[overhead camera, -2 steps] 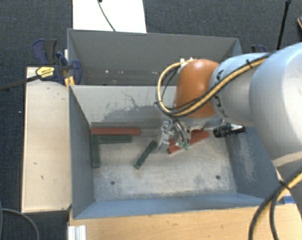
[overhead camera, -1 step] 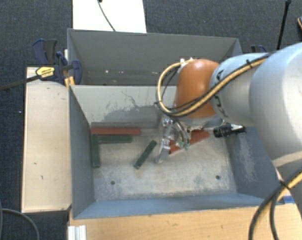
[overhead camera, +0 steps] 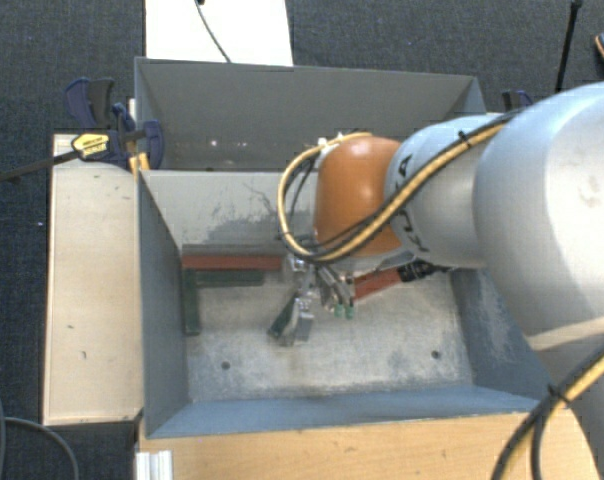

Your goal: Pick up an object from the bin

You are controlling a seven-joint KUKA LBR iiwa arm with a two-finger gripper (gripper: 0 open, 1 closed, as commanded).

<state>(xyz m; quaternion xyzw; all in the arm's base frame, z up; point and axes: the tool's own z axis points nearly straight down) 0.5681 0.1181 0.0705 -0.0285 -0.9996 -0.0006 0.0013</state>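
Broadly: grey bin (overhead camera: 167, 308) with the arm (overhead camera: 522, 198) reaching in from the right. A red-brown bar (overhead camera: 232, 261) lies along the floor's back edge, a dark green angle piece (overhead camera: 192, 303) just beside it. The pincer (overhead camera: 297, 323) hangs low at mid-floor, near the bar's right end; apart or together, cannot tell. Bar looks stiff and light; best taken across its narrow width, mid-length.

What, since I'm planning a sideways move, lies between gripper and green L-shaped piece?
Bare bin floor separates gripper and green piece, per camera view.
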